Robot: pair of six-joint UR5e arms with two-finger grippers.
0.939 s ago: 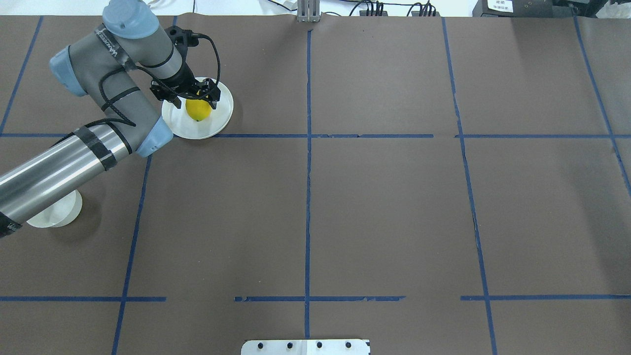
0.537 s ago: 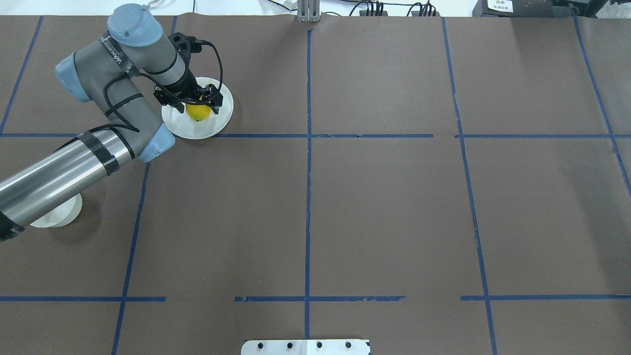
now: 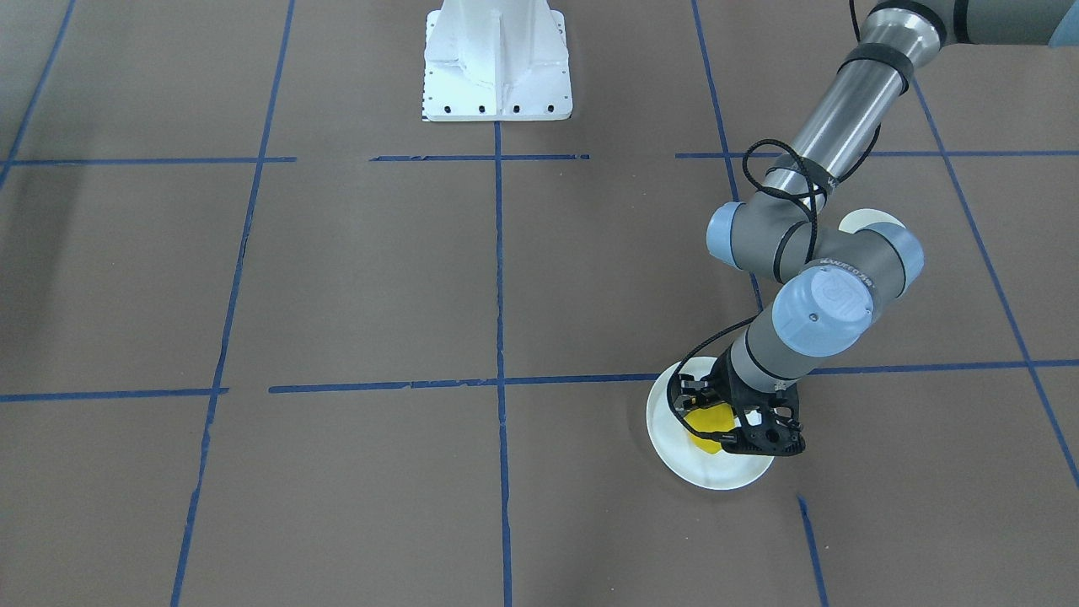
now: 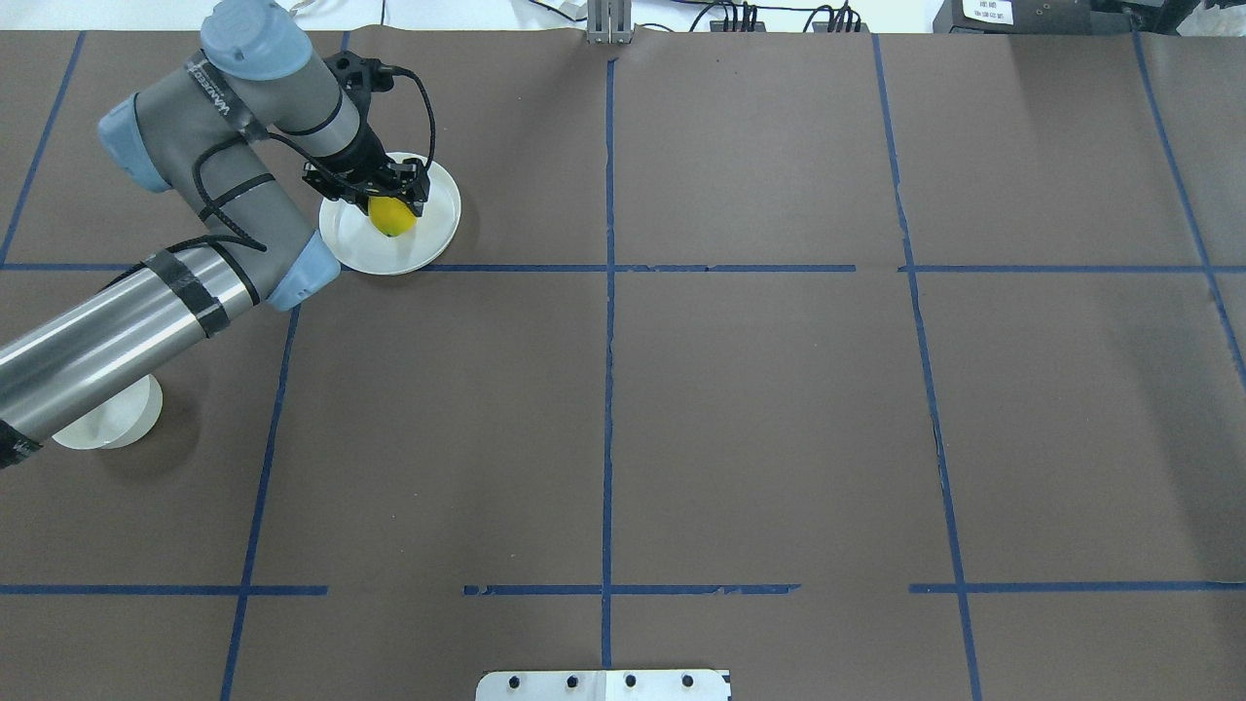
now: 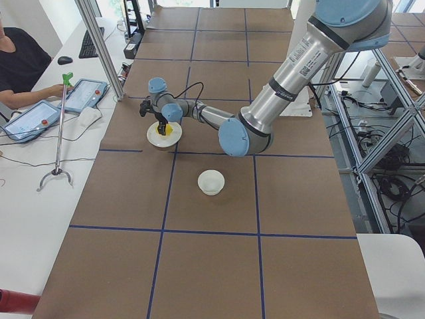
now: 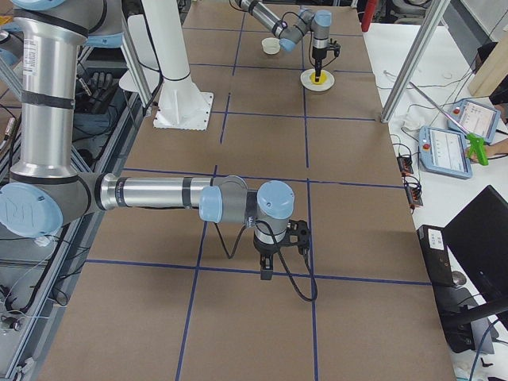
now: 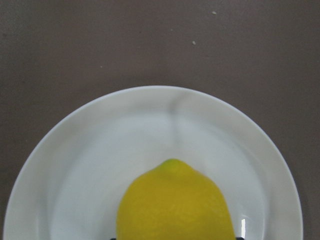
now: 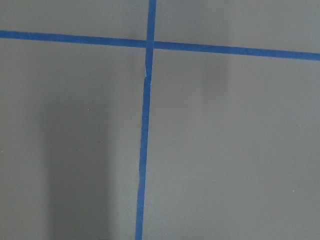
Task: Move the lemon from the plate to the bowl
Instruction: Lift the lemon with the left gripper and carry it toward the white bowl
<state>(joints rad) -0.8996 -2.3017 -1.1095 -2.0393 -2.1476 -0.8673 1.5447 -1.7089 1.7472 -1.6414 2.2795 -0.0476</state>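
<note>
Yellow on the white plate (image 4: 433, 234), the lemon (image 4: 391, 220) sits inside the left claw (image 4: 385, 202), whose closure cannot be told; a shallow pinch on rounded skin could drop it short of the bowl (image 4: 109, 424).

Overhead and front-facing cameras are looking down from opposite sides, sharing the plate (image 4: 438, 232); the left wrist camera is viewing it close up.

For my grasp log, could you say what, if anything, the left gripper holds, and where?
Cannot be told: the left gripper sits over the small yellow oval lemon at the flat white plate, contact hidden.
</note>
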